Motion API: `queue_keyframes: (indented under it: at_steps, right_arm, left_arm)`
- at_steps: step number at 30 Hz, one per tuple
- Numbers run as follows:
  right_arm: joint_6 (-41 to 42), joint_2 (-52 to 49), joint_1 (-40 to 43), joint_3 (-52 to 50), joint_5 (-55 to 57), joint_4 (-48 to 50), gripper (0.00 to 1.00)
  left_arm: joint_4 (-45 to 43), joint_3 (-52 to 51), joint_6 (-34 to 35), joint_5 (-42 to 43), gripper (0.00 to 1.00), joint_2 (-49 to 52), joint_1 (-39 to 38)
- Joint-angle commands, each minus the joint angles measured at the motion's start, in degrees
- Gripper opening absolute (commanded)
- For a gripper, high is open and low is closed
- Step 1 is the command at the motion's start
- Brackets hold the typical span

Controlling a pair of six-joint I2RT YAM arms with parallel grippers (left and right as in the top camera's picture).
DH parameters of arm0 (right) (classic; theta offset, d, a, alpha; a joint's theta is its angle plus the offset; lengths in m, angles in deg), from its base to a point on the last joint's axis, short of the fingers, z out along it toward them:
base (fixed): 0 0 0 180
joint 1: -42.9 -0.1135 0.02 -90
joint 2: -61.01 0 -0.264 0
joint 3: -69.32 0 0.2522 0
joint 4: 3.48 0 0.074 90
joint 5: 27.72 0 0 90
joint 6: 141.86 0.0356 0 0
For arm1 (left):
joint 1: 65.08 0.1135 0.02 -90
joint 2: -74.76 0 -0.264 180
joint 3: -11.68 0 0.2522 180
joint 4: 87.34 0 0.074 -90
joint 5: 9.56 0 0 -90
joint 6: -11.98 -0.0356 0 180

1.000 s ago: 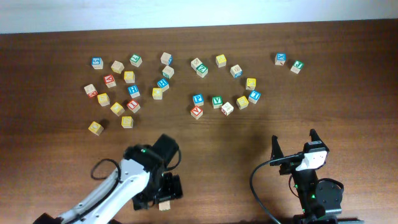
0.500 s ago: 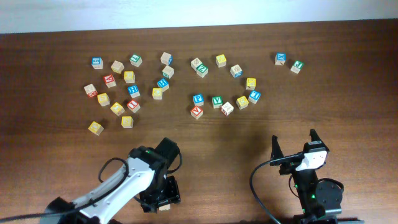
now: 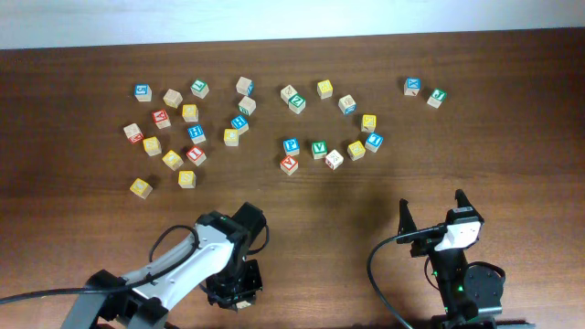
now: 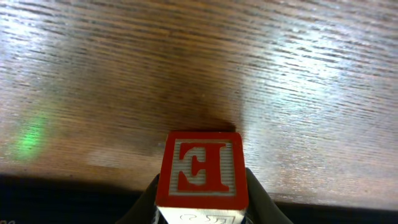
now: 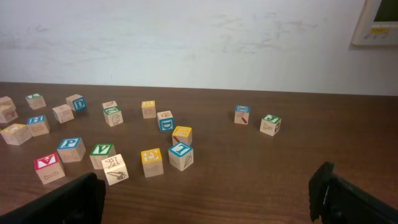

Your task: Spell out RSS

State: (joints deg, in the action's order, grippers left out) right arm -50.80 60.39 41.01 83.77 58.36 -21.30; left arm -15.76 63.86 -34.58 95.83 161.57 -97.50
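Note:
A wooden letter block point(image 4: 202, 168) with a red top face, whose letter looks like an E, fills the bottom middle of the left wrist view. My left gripper point(image 4: 202, 202) is shut on it, a dark finger pressed against each side. From overhead this gripper point(image 3: 239, 294) sits near the table's front edge, left of centre, and hides nearly all of the block. My right gripper point(image 3: 431, 217) stands open at the front right over bare wood; in the right wrist view the right gripper point(image 5: 205, 199) has nothing between its fingers. Many letter blocks point(image 3: 291, 145) lie scattered across the far half.
One cluster of blocks point(image 3: 172, 128) lies far left, another point(image 3: 334, 128) far centre. Two blocks point(image 3: 423, 90) sit apart at the far right. The brown table point(image 3: 329, 210) ends at a white wall point(image 5: 186, 37) behind the blocks.
My left gripper's jaws have drawn in onto the red-faced block, and the left forearm has shifted slightly away from the front edge. The right arm has not moved.

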Motion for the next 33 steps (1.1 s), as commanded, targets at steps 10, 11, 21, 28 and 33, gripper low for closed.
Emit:
queue_keyframes:
  at_steps: [10, 11, 21, 28, 33]
  right_arm:
    - [-0.2, 0.4, 0.4, -0.4, 0.1, -0.2, 0.98]
    - [-0.2, 0.4, 0.4, -0.4, 0.1, -0.2, 0.98]
    - [-0.2, 0.4, 0.4, -0.4, 0.1, -0.2, 0.98]
    - [-0.2, 0.4, 0.4, -0.4, 0.1, -0.2, 0.98]
    - [-0.2, 0.4, 0.4, -0.4, 0.1, -0.2, 0.98]
  left_arm:
    - [-21.0, 21.6, 3.8, 16.0, 0.17, 4.1, 17.9]
    - [-20.7, 21.6, 4.5, 17.9, 0.18, 6.1, 17.7]
    - [-17.7, 18.3, 11.0, 44.9, 0.20, 24.2, 21.6]
    - [-18.0, 17.3, 15.3, 42.1, 0.30, 24.2, 29.9]
    - [-18.7, 17.4, 15.2, 41.8, 0.64, 24.1, 30.3]
